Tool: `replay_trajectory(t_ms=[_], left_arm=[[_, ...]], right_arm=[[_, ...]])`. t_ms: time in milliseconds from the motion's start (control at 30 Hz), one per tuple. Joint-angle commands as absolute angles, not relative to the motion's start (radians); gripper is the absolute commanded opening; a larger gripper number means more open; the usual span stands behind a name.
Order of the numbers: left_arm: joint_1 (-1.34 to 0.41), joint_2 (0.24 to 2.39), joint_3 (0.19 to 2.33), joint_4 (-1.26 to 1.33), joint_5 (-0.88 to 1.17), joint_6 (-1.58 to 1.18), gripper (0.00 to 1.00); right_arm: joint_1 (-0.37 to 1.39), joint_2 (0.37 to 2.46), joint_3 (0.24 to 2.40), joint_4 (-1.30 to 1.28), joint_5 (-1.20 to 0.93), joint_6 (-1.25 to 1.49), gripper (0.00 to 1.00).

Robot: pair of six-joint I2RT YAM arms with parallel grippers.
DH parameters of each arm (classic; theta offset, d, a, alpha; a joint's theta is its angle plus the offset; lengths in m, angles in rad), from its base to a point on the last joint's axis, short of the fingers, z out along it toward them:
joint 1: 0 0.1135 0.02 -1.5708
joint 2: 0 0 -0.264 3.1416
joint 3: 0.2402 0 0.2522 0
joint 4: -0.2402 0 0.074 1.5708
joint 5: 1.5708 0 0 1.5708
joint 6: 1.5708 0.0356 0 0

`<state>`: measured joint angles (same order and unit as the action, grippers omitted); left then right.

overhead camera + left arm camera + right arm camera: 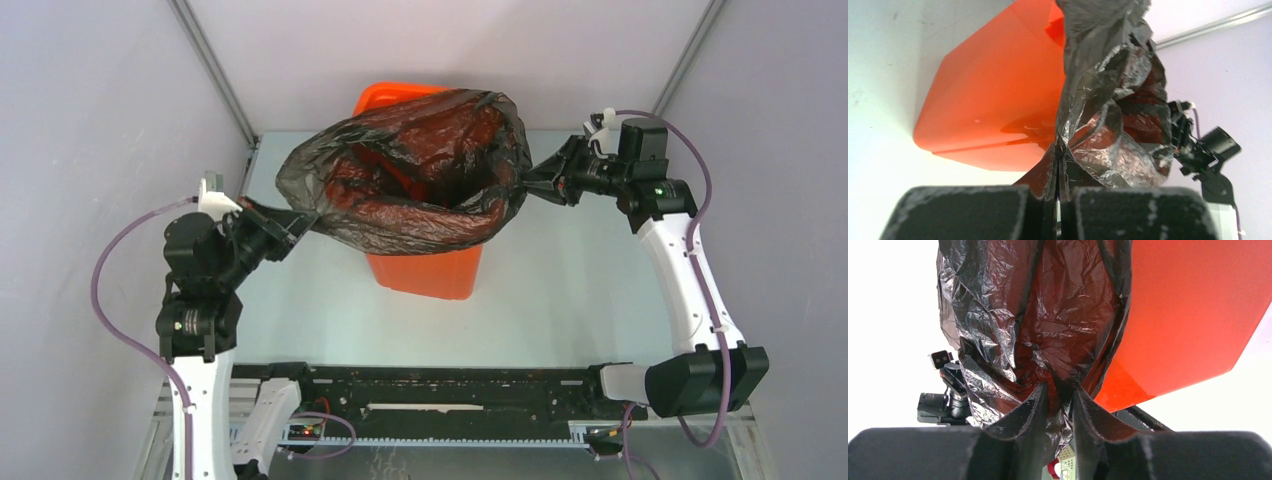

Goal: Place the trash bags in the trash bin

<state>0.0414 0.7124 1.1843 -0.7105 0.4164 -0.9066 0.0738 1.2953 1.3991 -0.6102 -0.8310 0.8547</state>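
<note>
Top external: trash bag (400, 215) apparently hides most of trash bin (425, 272).

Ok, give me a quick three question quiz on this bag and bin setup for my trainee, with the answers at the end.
1. The left hand and the right hand flank the trash bag. Which one grips it? A. left only B. right only C. both
2. True or false: the bag is bunched up wholly inside the trash bin.
3. Fill in: the bag is stretched across the bin's ___.
Key: 1 C; 2 false, as it is spread out between the two hands; 3 top.
</note>
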Motion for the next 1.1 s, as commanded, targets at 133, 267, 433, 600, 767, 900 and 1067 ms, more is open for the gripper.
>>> replay_trajectory(t_ms=[133,267,433,600,767,900,1067], left_arm=[[0.056,0.799,1.154,-0.737,0.263,-0.823,0.0],[0.07,0.873,1.122,-0.664,0.28,-0.835,0.02],[0.054,0.944,1.108,-0.557,0.333,-0.857,0.09],[0.055,0.946,1.234,-0.781,0.214,-0.678,0.5],[0.054,0.844,1.338,-0.947,0.056,-0.606,0.71],[0.055,0.77,1.411,-0.918,0.024,-0.614,0.8],[0.055,0.769,1.488,-0.799,0.005,-0.59,0.86]], right_arm=[[0.061,1.286,1.397,-0.603,-0.79,0.801,0.19],[0.061,1.315,1.397,-0.59,-0.767,0.778,0.17],[0.06,1.349,1.414,-0.608,-0.735,0.737,0.18],[0.053,1.359,1.494,-0.72,-0.702,0.659,0.21],[0.041,1.33,1.542,-0.781,-0.695,0.641,0.29],[0.041,1.315,1.56,-0.807,-0.701,0.635,0.33],[0.04,1.321,1.563,-0.819,-0.712,0.628,0.35]])
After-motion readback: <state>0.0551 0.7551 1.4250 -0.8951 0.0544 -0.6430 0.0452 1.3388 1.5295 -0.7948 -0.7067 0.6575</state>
